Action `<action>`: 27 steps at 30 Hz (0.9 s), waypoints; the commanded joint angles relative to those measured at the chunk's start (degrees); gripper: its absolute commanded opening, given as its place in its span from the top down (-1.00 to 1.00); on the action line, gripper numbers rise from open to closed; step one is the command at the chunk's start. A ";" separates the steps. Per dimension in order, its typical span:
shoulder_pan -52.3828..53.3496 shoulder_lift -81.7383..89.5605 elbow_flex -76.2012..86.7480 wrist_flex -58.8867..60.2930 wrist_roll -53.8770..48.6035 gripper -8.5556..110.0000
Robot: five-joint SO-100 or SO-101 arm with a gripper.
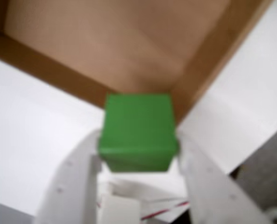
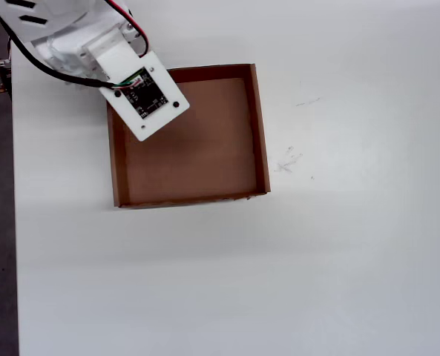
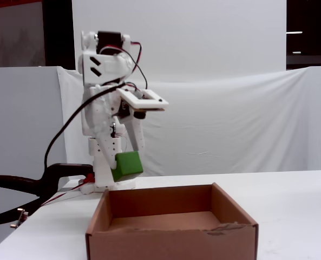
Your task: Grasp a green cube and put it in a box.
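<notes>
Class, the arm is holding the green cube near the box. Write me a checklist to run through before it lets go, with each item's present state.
1. Green cube held by the gripper, a finger on each side: ok.
2. Cube lifted above the box walls, fixed view: ok.
3. Cube over the box floor rather than its corner: cannot tell.
4. Box floor bare: ok.
5. Box flat on the table: ok.

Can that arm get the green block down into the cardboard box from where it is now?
Probably yes. The gripper holds the green cube in the air near a corner of the box. The box is open on top and looks empty, so nothing seems to block the way down.
</notes>
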 commanded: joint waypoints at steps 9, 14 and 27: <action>-0.18 -4.31 1.93 -8.35 0.18 0.61; 0.44 -10.90 -3.78 -8.26 0.18 0.61; 1.41 -21.45 -9.40 -12.30 0.18 0.62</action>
